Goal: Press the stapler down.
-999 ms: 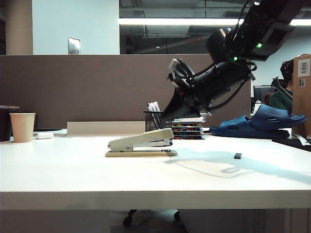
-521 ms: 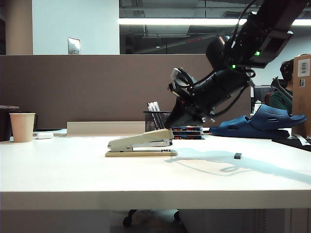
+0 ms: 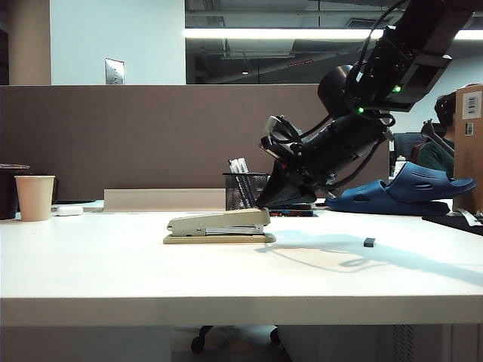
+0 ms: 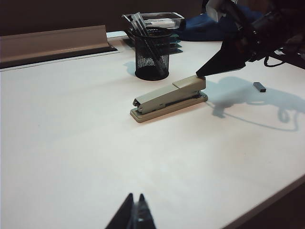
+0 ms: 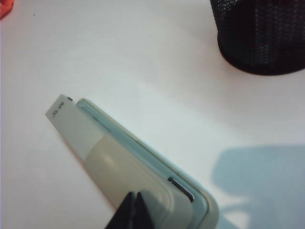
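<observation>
The beige stapler [image 3: 219, 225] lies in the middle of the white table, its top arm pushed down nearly flat onto its tan base. My right gripper [image 3: 260, 205] comes down at a slant from the upper right, shut, with its tips touching the top of the stapler's right-hand end. In the right wrist view the shut right gripper [image 5: 132, 194] rests on the cream top arm of the stapler [image 5: 128, 167]. In the left wrist view the stapler [image 4: 169, 94] lies far from my left gripper [image 4: 134, 195], which is shut on nothing above bare table; the right gripper [image 4: 198, 75] touches the stapler's end.
A black mesh pen holder [image 3: 243, 188] stands just behind the stapler. A paper cup [image 3: 35, 197] is at the far left. A small black block [image 3: 369, 242] lies to the right. A blue sandal [image 3: 407, 188] and a cardboard box [image 3: 469, 143] are at the back right.
My right gripper has come down onto the stapler's raised end. The top arm has gone from tilted up to nearly flat.
</observation>
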### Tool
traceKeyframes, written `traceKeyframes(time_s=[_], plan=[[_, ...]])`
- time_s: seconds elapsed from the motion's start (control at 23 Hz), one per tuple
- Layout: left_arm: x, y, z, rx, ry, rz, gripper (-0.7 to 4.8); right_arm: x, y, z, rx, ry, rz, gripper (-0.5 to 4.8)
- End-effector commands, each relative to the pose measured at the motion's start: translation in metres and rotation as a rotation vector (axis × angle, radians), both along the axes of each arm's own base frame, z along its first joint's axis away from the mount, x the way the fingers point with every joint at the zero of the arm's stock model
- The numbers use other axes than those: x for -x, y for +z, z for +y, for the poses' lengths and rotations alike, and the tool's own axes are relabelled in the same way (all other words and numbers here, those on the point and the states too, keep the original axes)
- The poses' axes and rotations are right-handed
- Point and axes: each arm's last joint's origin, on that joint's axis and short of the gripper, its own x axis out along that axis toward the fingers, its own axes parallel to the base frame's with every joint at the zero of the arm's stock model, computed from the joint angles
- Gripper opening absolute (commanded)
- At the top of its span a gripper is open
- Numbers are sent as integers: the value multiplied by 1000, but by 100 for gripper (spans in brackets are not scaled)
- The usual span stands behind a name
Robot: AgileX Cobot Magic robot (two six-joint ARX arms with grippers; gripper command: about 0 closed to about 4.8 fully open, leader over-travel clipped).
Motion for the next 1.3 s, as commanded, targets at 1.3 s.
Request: traceKeyframes(time_s=[1.3], plan=[[0,2,0,1,5,-12,-5,5,-24,-3,97,-39,131,-9]])
